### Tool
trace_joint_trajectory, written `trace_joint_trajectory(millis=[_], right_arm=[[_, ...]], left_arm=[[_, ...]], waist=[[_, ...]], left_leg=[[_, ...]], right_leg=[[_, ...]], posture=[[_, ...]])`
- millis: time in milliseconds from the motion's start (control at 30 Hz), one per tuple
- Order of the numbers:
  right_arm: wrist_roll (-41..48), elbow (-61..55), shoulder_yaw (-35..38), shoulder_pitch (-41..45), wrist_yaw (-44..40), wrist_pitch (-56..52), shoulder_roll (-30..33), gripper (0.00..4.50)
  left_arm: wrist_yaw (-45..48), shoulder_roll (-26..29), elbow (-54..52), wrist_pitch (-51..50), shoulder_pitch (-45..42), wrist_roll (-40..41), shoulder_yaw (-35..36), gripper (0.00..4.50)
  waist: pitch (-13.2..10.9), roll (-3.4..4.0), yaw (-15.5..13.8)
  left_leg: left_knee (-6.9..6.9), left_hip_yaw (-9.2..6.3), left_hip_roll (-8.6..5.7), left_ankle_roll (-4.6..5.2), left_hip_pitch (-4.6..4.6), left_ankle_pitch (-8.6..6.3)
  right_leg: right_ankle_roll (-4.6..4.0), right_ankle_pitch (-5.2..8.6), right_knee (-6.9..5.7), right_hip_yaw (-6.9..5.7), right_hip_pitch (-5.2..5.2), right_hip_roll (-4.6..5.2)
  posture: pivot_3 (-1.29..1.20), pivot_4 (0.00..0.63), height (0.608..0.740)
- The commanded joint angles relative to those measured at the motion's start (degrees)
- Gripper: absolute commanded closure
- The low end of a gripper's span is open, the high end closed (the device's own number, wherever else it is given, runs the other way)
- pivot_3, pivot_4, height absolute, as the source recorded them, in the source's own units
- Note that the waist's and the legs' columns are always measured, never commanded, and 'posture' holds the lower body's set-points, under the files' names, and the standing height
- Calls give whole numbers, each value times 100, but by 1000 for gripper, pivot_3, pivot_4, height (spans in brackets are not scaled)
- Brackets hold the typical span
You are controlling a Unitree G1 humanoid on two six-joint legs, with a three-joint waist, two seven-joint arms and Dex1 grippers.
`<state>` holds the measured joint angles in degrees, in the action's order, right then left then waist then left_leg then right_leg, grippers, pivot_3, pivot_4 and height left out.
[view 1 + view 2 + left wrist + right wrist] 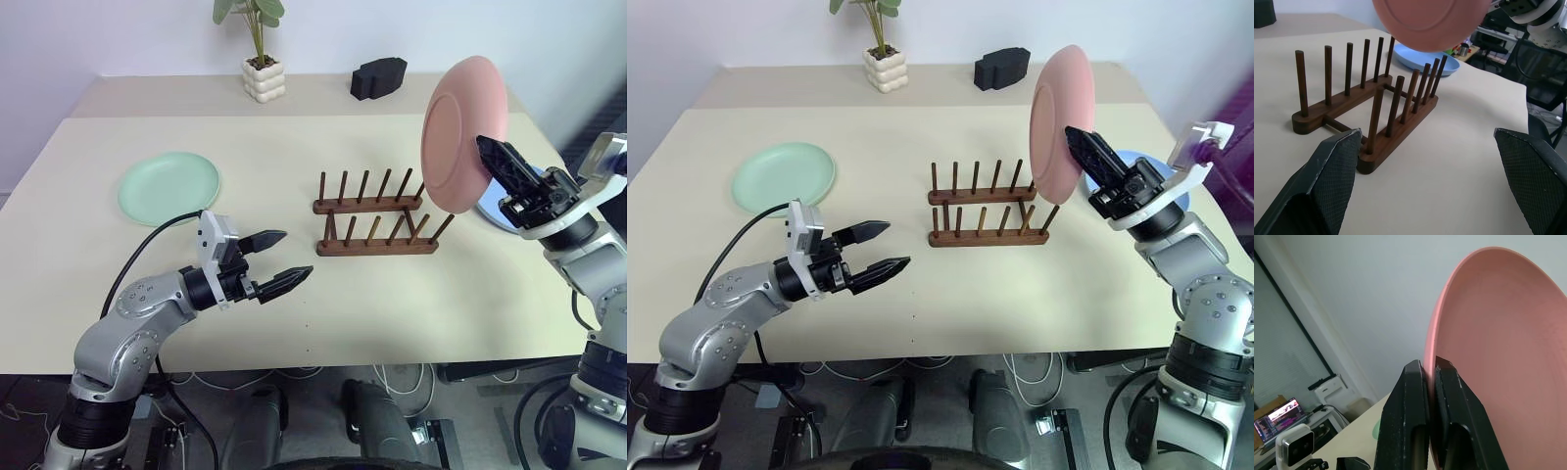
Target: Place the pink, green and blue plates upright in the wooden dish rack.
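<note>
My right gripper [487, 149] is shut on the rim of the pink plate [458, 132], which it holds upright in the air above the right end of the wooden dish rack [375, 225]. No plate stands between the rack's pegs. The green plate [168, 186] lies flat on the table at the left. Part of the blue plate [1122, 159] lies flat behind my right gripper, and it shows beyond the rack [1366, 122] in the left wrist view [1425, 61]. My left gripper [279, 259] is open and empty, pointing at the rack from its left, well above the table.
A white pot [264, 78] with a green plant and a black block [377, 76] stand at the back of the beige table [411, 304]. A black cable [147, 240] runs along my left arm.
</note>
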<state>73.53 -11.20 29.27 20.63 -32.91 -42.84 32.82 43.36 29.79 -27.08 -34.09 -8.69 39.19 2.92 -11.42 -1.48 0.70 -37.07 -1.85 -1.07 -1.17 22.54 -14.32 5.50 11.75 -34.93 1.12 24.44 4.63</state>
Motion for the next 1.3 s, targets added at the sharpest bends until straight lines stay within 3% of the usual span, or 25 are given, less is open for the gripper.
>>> trace_joint_trajectory(millis=[33,867,967,1200,1300], right_arm=[[169,-181,168,-10,-47,50,93,4500],[-174,553,18,-148,-159,-49,38,4500],[-242,639,-19,-170,-188,-36,20,3442],[-451,697,-6,-151,-168,90,-58,21],[-643,725,38,-88,-126,274,-85,21]], left_arm=[[24,16,-94,141,-1,-5,36,50],[-3,-33,-45,215,26,-59,23,50],[3,-31,-48,218,39,-68,40,0],[5,-26,-50,222,51,-82,55,0],[9,-22,-45,220,48,-80,57,0]], waist=[[0,0,0],[-1,2,1],[-1,2,0],[-1,2,1],[-1,3,0]], left_leg=[[0,0,0,0,0,0],[3,-1,0,1,10,-1],[3,-1,0,3,15,-1],[3,-1,0,7,26,-4],[3,-1,-1,10,29,-6]], right_leg=[[0,0,0,0,0,0],[0,0,15,-1,3,0],[-1,-1,22,-1,3,0],[1,-3,41,-3,3,0],[1,-4,45,-3,3,0]], posture=[[0,150,736],[0,150,736],[0,150,736],[0,150,736],[0,150,736]])
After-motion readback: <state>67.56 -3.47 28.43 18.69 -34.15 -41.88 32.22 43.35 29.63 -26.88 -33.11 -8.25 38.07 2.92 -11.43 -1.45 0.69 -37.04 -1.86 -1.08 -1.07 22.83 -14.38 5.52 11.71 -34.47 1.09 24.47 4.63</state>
